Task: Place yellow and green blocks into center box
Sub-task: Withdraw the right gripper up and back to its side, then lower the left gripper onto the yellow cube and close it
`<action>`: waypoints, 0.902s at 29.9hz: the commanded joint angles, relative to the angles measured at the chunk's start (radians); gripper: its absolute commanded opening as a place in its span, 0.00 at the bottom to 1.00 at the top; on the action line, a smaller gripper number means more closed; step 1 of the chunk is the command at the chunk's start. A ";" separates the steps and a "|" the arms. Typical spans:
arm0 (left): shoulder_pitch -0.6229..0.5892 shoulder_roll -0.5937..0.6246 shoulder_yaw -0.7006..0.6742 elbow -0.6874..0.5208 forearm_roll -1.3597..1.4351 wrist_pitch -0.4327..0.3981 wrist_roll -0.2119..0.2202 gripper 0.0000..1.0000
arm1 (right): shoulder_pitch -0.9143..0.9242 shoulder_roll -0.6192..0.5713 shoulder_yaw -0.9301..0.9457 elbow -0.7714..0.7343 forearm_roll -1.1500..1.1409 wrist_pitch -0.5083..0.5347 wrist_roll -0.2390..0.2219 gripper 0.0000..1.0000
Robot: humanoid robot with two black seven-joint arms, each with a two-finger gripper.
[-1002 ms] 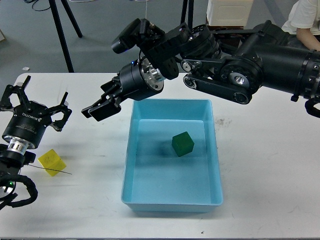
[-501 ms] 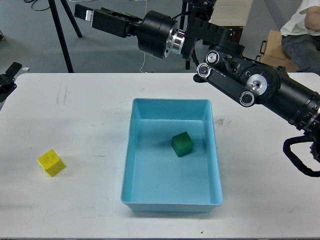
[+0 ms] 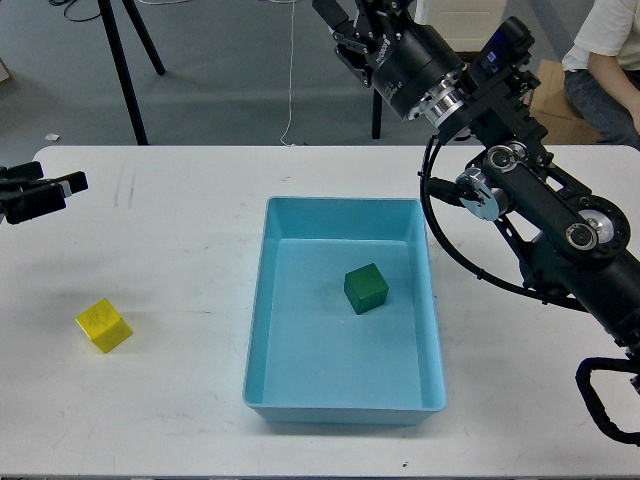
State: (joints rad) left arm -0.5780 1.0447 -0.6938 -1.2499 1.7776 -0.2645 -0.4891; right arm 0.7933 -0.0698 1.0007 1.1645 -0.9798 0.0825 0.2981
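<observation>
The green block (image 3: pixel 366 288) lies inside the light blue center box (image 3: pixel 262 300), near its middle. The yellow block (image 3: pixel 103 325) sits on the white table (image 3: pixel 180 230) at the left, well apart from the box. My left gripper (image 3: pixel 55 193) pokes in at the left edge, above the yellow block. Its fingers look spread and empty. My right gripper (image 3: pixel 343 22) is raised high behind the table's far edge. It is partly cut off by the top of the view, so I cannot tell how its fingers stand.
My right arm (image 3: pixel 530 215) runs down the right side over the table. A tripod leg (image 3: pixel 120 70) stands on the floor behind the table at the left. A person (image 3: pixel 605 50) sits at the top right, beside a cardboard box (image 3: pixel 545 85).
My right gripper has swung up from beside the box's left rim and across to the top centre. My left gripper has pulled back from beside the yellow block to the left edge.
</observation>
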 commanded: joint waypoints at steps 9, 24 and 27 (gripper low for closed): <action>-0.031 0.023 0.065 -0.114 0.385 -0.044 0.000 1.00 | -0.373 -0.131 0.219 0.262 0.021 -0.040 -0.008 0.99; -0.243 0.005 0.408 -0.143 0.404 -0.224 0.000 1.00 | -0.792 -0.131 0.381 0.446 0.078 -0.061 -0.013 0.99; -0.255 -0.018 0.430 -0.137 0.404 -0.224 0.000 1.00 | -0.818 -0.133 0.391 0.466 0.079 -0.063 -0.013 0.99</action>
State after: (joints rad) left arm -0.8196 1.0444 -0.2887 -1.3923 2.1817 -0.4888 -0.4886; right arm 0.0039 -0.2011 1.3845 1.6113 -0.9008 0.0224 0.2846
